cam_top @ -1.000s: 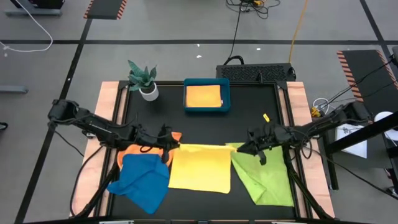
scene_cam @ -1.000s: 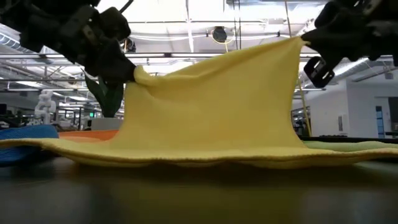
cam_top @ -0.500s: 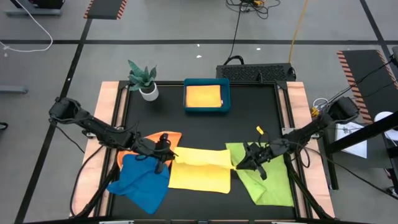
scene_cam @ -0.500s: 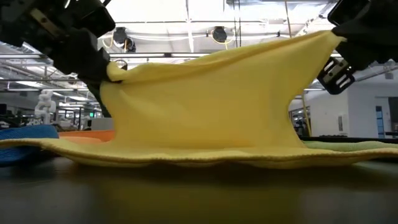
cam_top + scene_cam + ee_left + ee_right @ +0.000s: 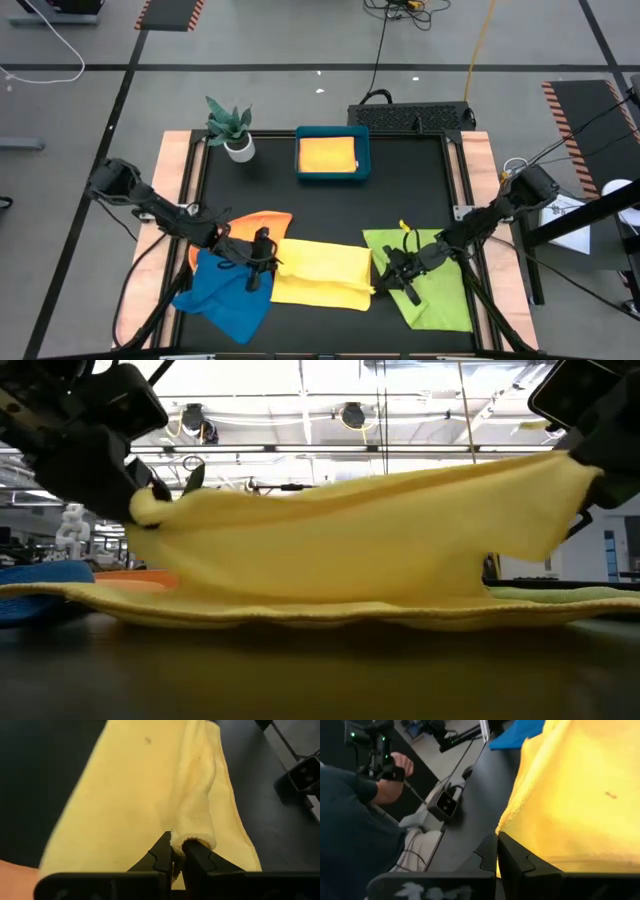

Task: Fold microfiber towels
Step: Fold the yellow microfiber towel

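Floor (image 5: 280, 40): grey concrete, dark seams, hazard-striped mats (image 5: 170, 13) at far corners.
Ceiling (image 5: 330, 400): bright strip lights, exposed beams.
Cables (image 5: 40, 45): loose, far side.

Orange towel (image 5: 262, 222) mostly buried under blue towel (image 5: 228, 290) and yellow towel (image 5: 318, 272). Person (image 5: 355, 827) cut off by right wrist frame edge.

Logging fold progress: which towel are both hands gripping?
The yellow towel at front centre, pinched by left hand and right hand; blue, orange and green lie untouched.

A potted plant (image 5: 231, 128) stands beside a teal tray (image 5: 333, 175)
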`<move>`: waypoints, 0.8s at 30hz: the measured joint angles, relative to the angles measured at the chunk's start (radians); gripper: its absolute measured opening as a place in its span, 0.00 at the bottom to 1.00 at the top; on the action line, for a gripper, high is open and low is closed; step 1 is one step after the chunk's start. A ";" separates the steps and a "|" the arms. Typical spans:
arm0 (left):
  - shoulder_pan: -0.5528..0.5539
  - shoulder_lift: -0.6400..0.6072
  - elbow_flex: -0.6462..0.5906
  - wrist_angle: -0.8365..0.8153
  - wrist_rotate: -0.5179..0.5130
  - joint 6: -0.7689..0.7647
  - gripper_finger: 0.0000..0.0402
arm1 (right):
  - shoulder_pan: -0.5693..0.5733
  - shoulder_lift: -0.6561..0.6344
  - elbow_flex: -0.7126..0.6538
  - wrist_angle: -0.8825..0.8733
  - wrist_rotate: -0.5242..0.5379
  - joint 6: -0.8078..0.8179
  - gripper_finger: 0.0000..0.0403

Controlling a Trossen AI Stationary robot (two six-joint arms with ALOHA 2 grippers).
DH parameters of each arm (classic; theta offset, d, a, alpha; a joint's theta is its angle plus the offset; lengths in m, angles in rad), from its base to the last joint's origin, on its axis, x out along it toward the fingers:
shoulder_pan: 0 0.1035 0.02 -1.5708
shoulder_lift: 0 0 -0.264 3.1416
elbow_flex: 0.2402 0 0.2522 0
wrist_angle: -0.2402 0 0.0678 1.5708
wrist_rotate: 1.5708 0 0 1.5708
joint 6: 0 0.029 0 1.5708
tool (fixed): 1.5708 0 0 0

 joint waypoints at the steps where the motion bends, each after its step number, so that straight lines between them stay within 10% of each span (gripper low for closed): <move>1: -0.006 0.013 0.000 0.002 0.000 -0.008 0.08 | 0.003 0.015 0.009 0.000 -0.012 -0.003 0.00; 14: -0.093 0.092 0.000 0.147 0.029 -0.027 0.08 | 0.022 0.049 0.030 0.044 -0.046 -0.017 0.05; 24: -0.115 0.092 0.000 0.167 0.039 -0.029 0.13 | 0.022 0.050 0.030 0.023 -0.041 0.019 0.31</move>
